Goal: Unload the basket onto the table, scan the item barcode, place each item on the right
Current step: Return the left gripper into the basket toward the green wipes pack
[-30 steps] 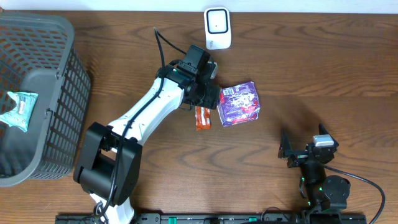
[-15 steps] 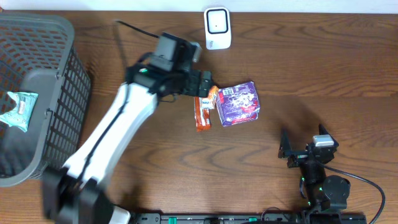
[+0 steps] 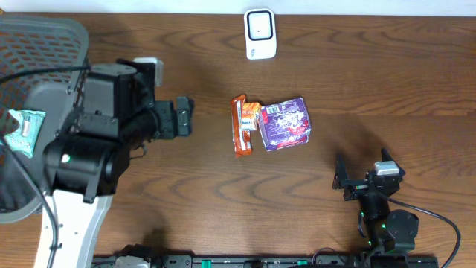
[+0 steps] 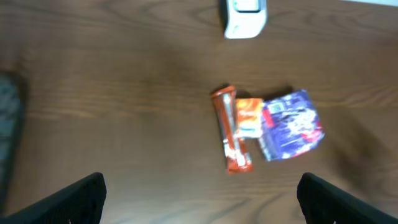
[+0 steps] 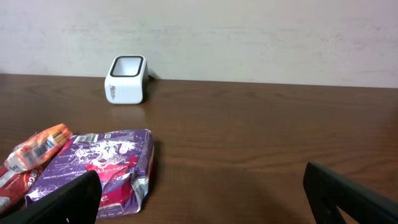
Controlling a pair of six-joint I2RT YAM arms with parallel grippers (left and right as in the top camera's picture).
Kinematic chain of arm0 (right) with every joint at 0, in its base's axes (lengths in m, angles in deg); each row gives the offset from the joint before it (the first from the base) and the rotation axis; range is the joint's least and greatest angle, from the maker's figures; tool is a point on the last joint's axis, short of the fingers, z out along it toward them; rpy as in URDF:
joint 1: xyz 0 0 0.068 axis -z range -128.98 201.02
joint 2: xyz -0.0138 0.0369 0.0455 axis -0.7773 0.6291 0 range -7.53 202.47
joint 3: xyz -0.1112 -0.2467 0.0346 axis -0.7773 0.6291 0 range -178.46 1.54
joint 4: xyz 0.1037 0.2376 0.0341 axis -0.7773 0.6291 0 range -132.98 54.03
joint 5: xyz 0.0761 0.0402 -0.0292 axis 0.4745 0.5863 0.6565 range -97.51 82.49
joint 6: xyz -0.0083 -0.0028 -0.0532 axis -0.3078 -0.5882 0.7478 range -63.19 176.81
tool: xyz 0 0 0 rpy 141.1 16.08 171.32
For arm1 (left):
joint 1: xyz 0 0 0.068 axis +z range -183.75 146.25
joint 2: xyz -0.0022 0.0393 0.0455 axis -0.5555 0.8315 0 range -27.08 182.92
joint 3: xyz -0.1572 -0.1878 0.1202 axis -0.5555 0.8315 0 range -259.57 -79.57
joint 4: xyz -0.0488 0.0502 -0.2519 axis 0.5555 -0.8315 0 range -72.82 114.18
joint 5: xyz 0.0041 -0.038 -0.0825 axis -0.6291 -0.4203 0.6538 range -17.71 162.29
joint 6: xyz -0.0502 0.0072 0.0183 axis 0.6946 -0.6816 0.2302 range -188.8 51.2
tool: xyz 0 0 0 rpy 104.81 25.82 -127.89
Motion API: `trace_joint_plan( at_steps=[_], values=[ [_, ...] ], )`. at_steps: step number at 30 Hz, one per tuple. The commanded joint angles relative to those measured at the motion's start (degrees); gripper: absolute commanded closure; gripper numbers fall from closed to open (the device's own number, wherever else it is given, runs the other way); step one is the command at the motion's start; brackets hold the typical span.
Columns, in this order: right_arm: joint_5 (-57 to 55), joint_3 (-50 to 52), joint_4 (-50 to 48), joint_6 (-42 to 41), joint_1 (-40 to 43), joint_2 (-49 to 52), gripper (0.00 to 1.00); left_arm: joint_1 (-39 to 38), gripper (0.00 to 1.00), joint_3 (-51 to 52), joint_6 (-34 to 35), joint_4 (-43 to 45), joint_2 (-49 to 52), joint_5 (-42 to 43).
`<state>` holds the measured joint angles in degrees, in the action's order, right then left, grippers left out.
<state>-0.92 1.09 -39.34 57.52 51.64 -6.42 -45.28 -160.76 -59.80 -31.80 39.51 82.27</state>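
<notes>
The left gripper (image 3: 184,117) is seen released, its two dark fingers spread wide with nothing between them. It is held above the tabletop, well apart from the goods and to their left in the overhead view. In the left wrist view the gripper (image 4: 199,202) is shown with only bare wood between its fingertips, and the goods are seen farther off, ahead of it.

A long orange-red foil snack wrapper (image 3: 239,128) is laid flat near the table's middle. A small orange-and-white packet (image 3: 251,115) is set touching its right side, and a glossy purple plastic pouch (image 3: 284,123) is pressed against that packet in turn. A white box-shaped barcode scanner (image 3: 260,33) is stood at the far edge, apart from all three.

The right gripper (image 3: 363,177) is likewise found unclenched and empty, parked near the front edge, well away from the pouch.

A brown wood-grain table (image 3: 387,82) is seen beneath everything. A grey plastic mesh basket (image 3: 37,41) is placed at the left end, with a teal packet (image 3: 22,130) inside. A plain pale wall (image 5: 249,37) is seen behind the scanner.
</notes>
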Motion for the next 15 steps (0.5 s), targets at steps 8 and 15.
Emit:
trace_joint_plan(
  at_steps=[8,15],
  values=[
    [-0.3,0.1,0.2,0.7,0.7,-0.1,0.01,3.4,0.02,-0.9,2.1,-6.4,-0.6,-5.6],
    [-0.3,0.1,0.2,0.7,0.7,-0.1,0.01,6.6,0.02,-0.9,2.8,-7.9,-0.6,-6.1]
  ],
)
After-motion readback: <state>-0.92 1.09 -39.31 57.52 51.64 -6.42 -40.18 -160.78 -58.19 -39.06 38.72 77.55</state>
